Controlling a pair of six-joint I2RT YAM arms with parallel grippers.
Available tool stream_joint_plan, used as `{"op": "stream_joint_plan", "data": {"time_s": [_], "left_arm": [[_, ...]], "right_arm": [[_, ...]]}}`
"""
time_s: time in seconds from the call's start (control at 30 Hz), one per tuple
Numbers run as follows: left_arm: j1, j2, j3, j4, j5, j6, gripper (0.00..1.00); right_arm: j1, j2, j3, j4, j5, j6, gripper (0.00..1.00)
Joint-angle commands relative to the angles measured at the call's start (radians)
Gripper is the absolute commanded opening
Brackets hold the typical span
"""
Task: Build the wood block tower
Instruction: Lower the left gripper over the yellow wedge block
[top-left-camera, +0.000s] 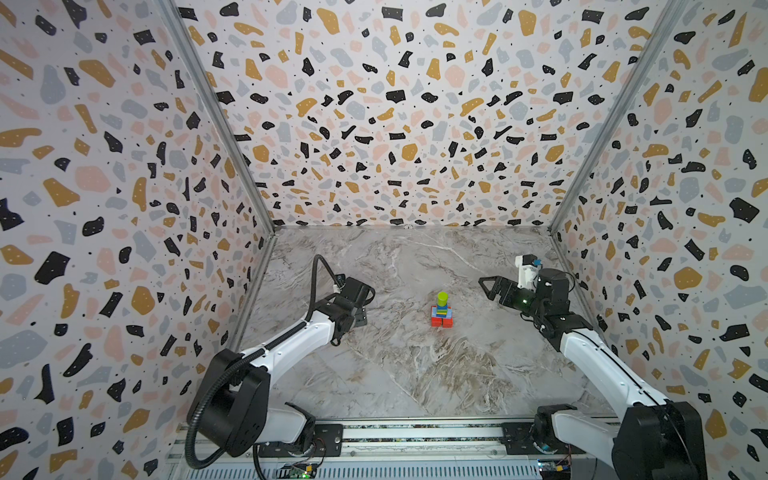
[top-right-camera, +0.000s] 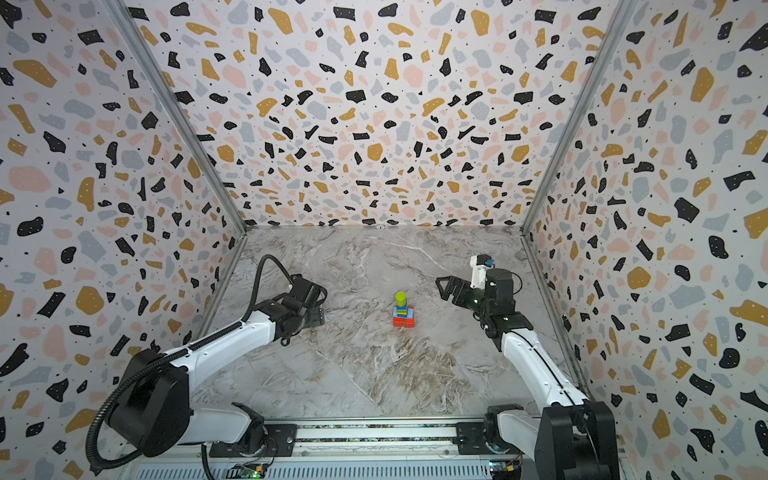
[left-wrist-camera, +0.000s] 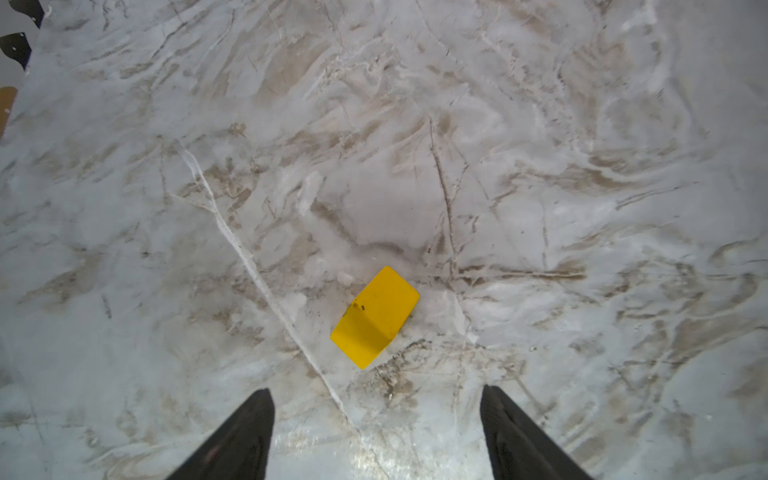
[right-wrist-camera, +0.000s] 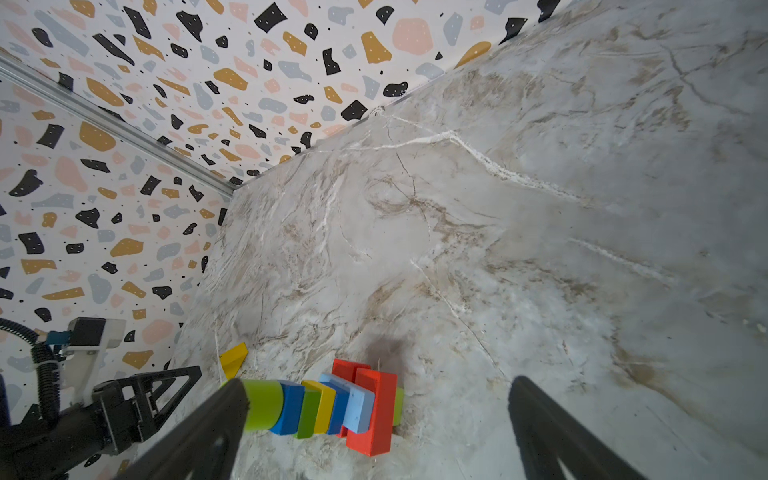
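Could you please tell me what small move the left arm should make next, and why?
Probably lower the left gripper, jaws open, onto the yellow block lying loose just ahead of it; the wood block tower stands apart.

The marble-patterned table (top-left-camera: 415, 374) carried the tower (top-left-camera: 441, 311), which stood upright near its middle, and a yellow block (left-wrist-camera: 375, 316) that lay flat, apart from it.

We see a grey marbled tabletop (top-left-camera: 415, 374) boxed in by terrazzo-patterned walls (top-left-camera: 395, 124) joined with metal corner strips (top-left-camera: 216, 116).
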Motion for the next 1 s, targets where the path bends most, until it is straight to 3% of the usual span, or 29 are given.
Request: {"op": "stream_joint_plan", "data": {"time_s": [0.0, 0.2, 0.97], "left_arm": [[0.005, 0.010, -0.038, 0.075, -0.046, -0.006, 0.85], [0.005, 0.017, -0.104, 0.124, -0.065, 0.000, 0.89], [0.100, 0.220, -0.057, 0.204, -0.024, 0.034, 0.84]], "right_arm": [[0.003, -0.034, -0.024, 0.016, -0.012, -0.019, 0.99], [0.003, -0.032, -0.054, 0.032, -0.029, -0.018, 0.99], [0.009, -0.062, -0.072, 0.025, -0.025, -0.021, 0.99]]}}
